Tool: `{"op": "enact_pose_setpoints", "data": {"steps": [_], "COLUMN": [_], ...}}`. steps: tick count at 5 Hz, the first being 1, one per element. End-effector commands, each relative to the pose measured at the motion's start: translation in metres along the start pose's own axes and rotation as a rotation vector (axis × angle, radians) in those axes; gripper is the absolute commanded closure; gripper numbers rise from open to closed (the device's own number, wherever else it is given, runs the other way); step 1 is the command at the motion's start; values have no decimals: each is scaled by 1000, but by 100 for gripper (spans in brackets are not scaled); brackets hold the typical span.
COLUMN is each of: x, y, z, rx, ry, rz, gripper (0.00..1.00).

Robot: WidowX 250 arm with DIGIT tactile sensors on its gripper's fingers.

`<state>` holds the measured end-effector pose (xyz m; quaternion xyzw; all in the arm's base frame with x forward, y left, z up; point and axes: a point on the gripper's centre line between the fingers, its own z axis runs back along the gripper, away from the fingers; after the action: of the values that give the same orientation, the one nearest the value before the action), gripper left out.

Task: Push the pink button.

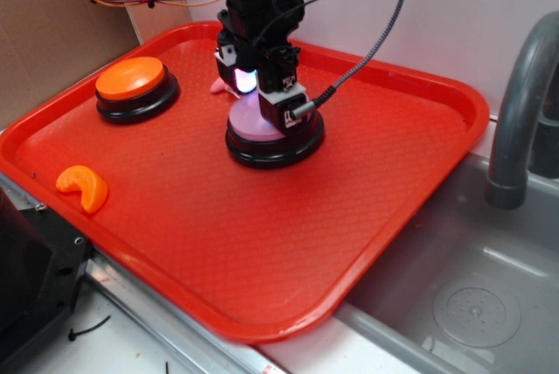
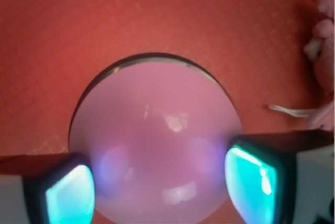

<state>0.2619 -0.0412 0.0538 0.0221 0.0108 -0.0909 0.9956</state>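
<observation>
The pink button (image 1: 249,119), a pale pink-lilac dome on a black round base, sits mid-tray. In the wrist view its cap (image 2: 157,130) fills the centre of the frame. My gripper (image 1: 259,97) is directly over it, low against the cap. It is open, and its two glowing teal pads (image 2: 70,195) stand wide apart on either side of the dome (image 2: 162,187). Nothing is clamped between them. Whether the fingertips touch the cap cannot be told.
A red tray (image 1: 393,129) holds everything. An orange-capped button (image 1: 131,81) stands at its back left and an orange crescent piece (image 1: 83,187) lies front left. A small pink plush toy (image 1: 218,87) sits just behind the gripper. A grey sink (image 1: 472,287) and faucet (image 1: 520,103) are to the right.
</observation>
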Motion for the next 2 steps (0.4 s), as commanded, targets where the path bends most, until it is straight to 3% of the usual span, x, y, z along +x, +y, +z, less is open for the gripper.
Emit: {"op": "enact_pose_setpoints", "data": {"steps": [1,2], "x": [5,4], "y": [0,4], "z": [31,46], "rx": [-4,-7], "ry": [-30,-44], "rz": [34,50], "gripper": [0,0]}}
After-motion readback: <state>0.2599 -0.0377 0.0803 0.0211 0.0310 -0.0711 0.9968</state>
